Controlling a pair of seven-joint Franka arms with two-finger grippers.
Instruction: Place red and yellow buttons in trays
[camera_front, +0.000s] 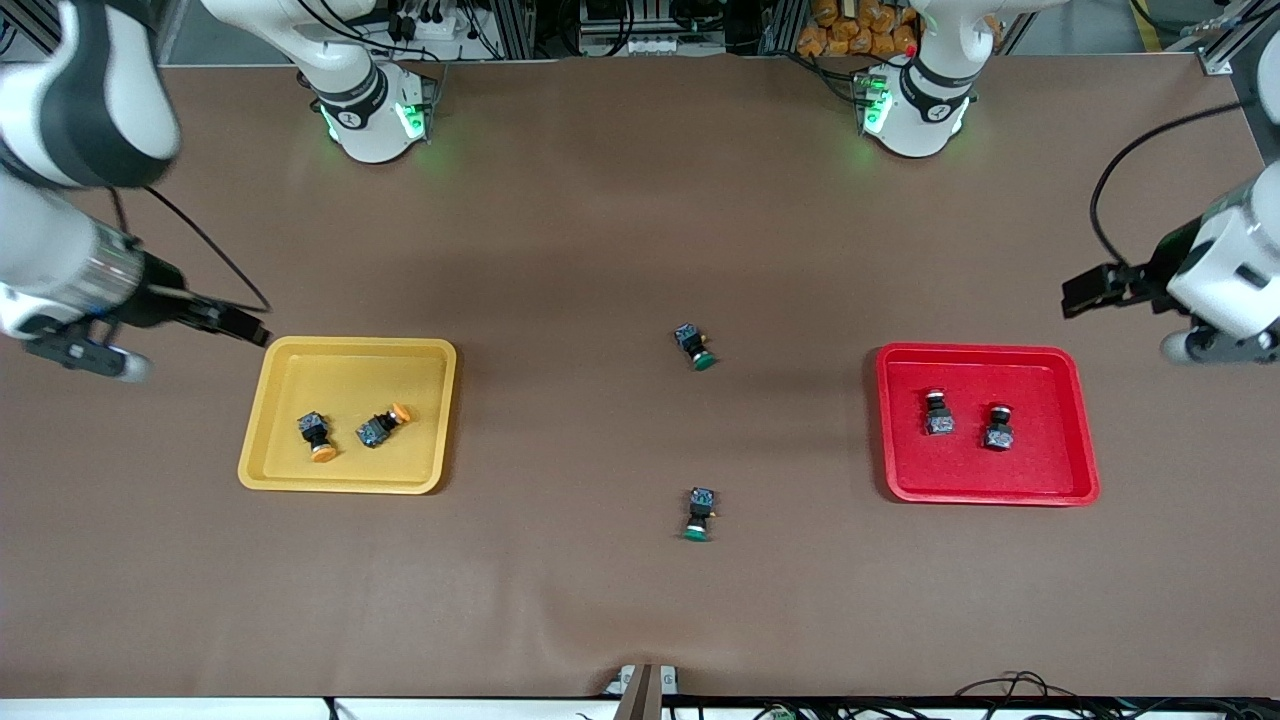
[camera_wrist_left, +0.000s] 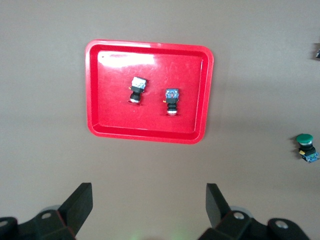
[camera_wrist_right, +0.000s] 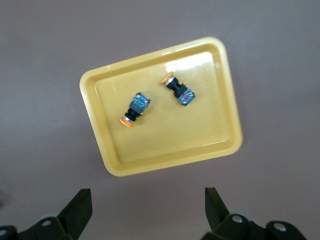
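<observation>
Right gripper (camera_wrist_right: 145, 212): at the right arm's end of the table, raised over bare brown table surface (camera_front: 600, 230) just off the yellow tray; fingers wide apart, holding nothing; the arm is withdrawing.
Shallow yellow plastic tray with rounded corners (camera_front: 275, 375): toward the right arm's end; holds both orange-yellow buttons.
Orange-capped push-button switches with dark blocky bodies: two, lying on their sides, one (camera_front: 317, 435) beside the other (camera_front: 381, 426), apart, caps pointing different ways.
Green-capped switches of the same shape: two on bare table mid-way between the trays, one (camera_front: 694, 346) farther from the front camera, one (camera_front: 699, 513) nearer; not part of the task.
Shallow red plastic tray, raised rim (camera_front: 900, 420): toward the left arm's end; holds both red-capped switches (camera_front: 938, 412) (camera_front: 998, 427), side by side, not touching.
Left gripper (camera_wrist_left: 147, 210): raised over bare table just off the red tray; fingers spread, empty.
Handling, judged: small, light, rigid; round caps likely slippery, prone to roll; best pinched across the flat-sided dark body.
Progress, judged: all four sorted; task looks complete.
</observation>
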